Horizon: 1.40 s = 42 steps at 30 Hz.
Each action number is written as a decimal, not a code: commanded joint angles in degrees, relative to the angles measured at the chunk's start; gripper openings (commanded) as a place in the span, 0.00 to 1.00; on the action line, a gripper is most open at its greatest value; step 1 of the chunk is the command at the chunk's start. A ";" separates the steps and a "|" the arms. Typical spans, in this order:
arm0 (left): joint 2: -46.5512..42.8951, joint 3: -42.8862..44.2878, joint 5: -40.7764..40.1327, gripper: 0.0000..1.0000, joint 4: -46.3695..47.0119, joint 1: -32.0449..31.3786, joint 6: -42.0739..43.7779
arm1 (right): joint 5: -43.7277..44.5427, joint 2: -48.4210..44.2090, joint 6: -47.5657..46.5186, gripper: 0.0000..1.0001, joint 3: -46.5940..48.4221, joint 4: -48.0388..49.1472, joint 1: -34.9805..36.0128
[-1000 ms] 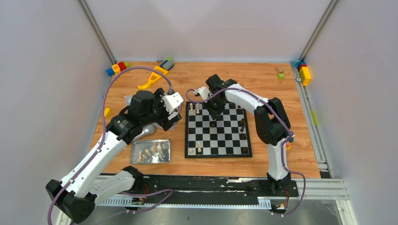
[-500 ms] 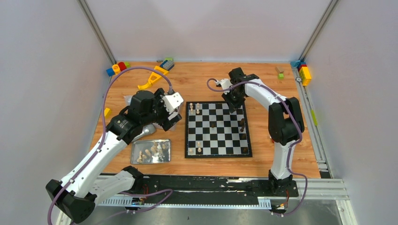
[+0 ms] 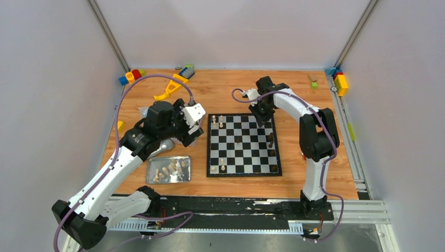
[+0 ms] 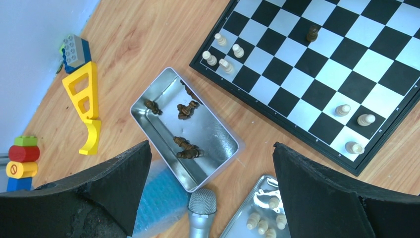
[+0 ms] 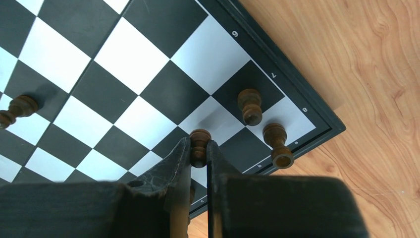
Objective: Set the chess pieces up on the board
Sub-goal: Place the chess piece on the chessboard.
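Right fingers point(image 5: 173, 168) clamped on 1 dark pawn point(image 5: 200, 141), its axis in line with them, at the far right corner of the board point(image 5: 124, 54). 2 dark pieces point(image 5: 250, 106) stand just right of it, nearer the corner; open squares lie left. Left fingers point(image 4: 114, 178) wide apart over the tray point(image 4: 210, 131), off the board's left edge. Right arm nearer.

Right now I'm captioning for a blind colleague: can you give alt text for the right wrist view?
The right gripper pinches a dark chess piece over the chessboard, close to its corner. Two more dark pieces stand on the squares nearest that corner, a fourth stands at the picture's left edge, and wooden table shows beyond the board.
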 commanded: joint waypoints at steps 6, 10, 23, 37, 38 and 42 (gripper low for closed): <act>-0.13 1.18 0.90 1.00 2.14 0.28 0.32 | 1.13 1.53 -0.81 0.03 0.99 1.52 -0.71; -0.13 1.26 0.89 1.00 2.05 0.28 0.29 | 0.97 1.94 -0.74 0.04 1.47 1.58 -0.76; -0.26 1.09 0.76 1.00 2.09 0.28 0.44 | 0.36 2.60 -0.25 0.10 2.06 1.83 -0.74; -0.74 0.94 0.58 1.00 1.83 0.30 0.43 | -0.04 3.13 0.71 0.16 2.34 2.38 -0.75; -0.79 0.93 0.55 1.00 1.83 0.34 0.43 | -0.07 3.02 0.75 0.18 2.20 2.35 -0.71; -0.96 0.87 0.55 1.00 1.75 0.28 0.49 | -0.13 2.06 0.93 0.35 2.00 2.38 -0.68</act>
